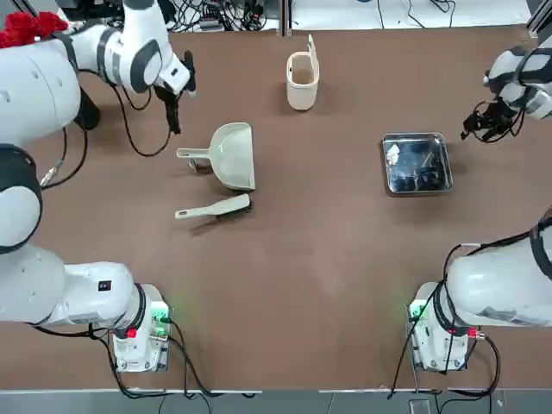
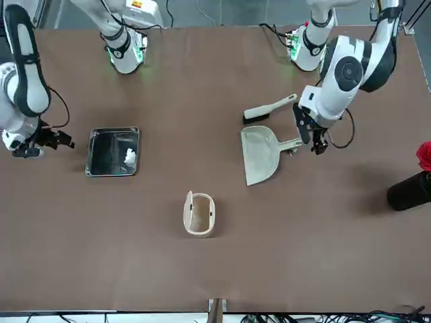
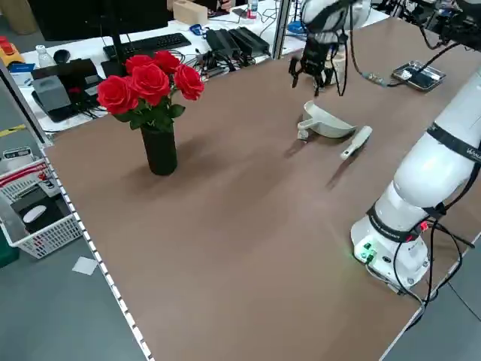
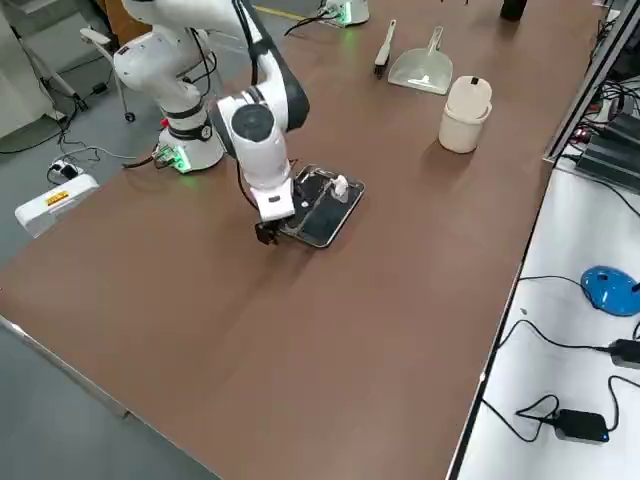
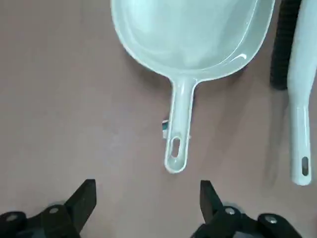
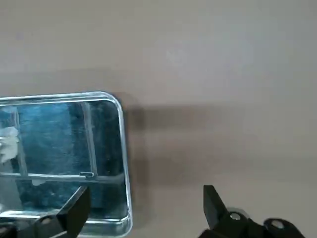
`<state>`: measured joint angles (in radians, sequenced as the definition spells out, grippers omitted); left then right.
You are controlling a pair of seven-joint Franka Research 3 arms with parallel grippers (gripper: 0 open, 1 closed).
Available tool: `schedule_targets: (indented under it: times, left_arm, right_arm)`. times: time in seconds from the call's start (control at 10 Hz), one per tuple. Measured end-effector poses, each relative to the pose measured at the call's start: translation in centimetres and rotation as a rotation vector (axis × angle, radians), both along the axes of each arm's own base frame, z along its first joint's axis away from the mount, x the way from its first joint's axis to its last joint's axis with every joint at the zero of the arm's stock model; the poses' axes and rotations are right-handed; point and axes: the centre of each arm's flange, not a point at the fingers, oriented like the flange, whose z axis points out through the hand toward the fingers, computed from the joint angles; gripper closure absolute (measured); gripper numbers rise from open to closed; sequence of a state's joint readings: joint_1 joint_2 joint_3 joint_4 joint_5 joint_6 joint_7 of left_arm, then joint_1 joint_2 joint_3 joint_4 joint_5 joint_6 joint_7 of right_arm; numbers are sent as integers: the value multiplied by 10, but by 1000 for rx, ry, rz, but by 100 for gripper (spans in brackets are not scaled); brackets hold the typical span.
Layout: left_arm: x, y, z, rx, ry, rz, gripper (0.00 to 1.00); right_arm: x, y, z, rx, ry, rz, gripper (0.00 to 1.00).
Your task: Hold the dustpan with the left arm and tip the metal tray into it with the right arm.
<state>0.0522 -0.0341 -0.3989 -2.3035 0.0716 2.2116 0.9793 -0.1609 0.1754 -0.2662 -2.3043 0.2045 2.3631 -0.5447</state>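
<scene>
Both my grippers, left gripper point(image 5: 143, 198) and right gripper point(image 6: 143, 208), hung open and empty; a shallow pinch risked the dustpan point(image 1: 235, 153) handle slipping.

Cream dustpan point(image 1: 235, 153), shiny silver metal tray point(image 1: 417, 163), brown table point(image 1: 328, 259), red roses point(image 3: 148, 84), black vase point(image 3: 160, 149)

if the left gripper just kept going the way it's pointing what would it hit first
Probably bare table: the open left gripper points down just short of the dustpan handle tip. How high it hangs is unclear; a slight forward drift would meet the handle.
</scene>
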Motion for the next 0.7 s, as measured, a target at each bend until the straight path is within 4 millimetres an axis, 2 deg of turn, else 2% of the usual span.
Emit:
schedule_targets:
  times: [0.3,0.7]
  left_arm:
    - [-21,-6,-45,-24,-13,-32,10]
    - [-20,-9,-87,13,-3,-93,12]
  right_arm:
    - [5,13,-29,4,2,22,0]
    - [2,42,-65,-7,-7,49,4]
